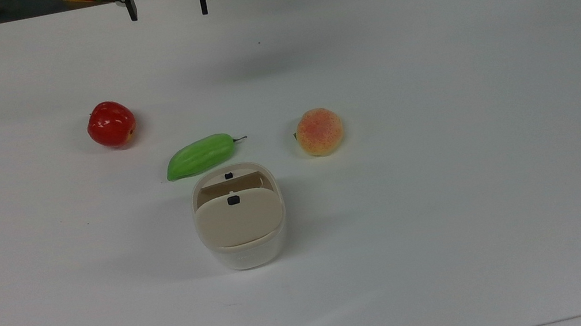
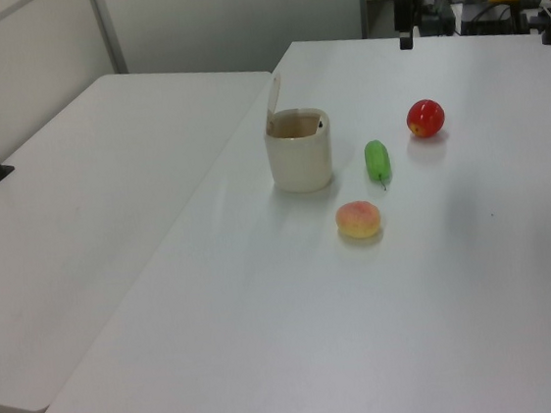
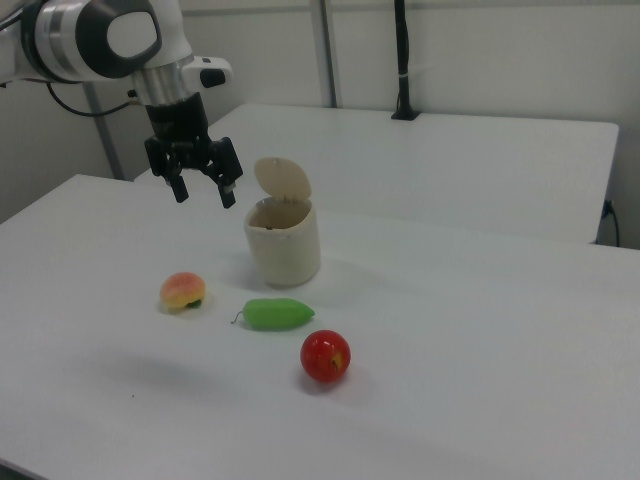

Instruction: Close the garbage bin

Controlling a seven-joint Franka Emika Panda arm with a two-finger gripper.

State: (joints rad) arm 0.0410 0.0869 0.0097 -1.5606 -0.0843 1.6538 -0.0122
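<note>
At top centre of the top view, hanging high with fingers spread and gripping nothing, gripper (image 1: 166, 6) waiting well apart from the bin (image 1: 243, 239), likely so as to be coming down on the raised lid (image 3: 282, 179) from above. Near frame centre, sitting upright beside the green fruit (image 1: 200, 155), lid standing hinged open at the right view's upper middle, so closing not yet being done.
</note>
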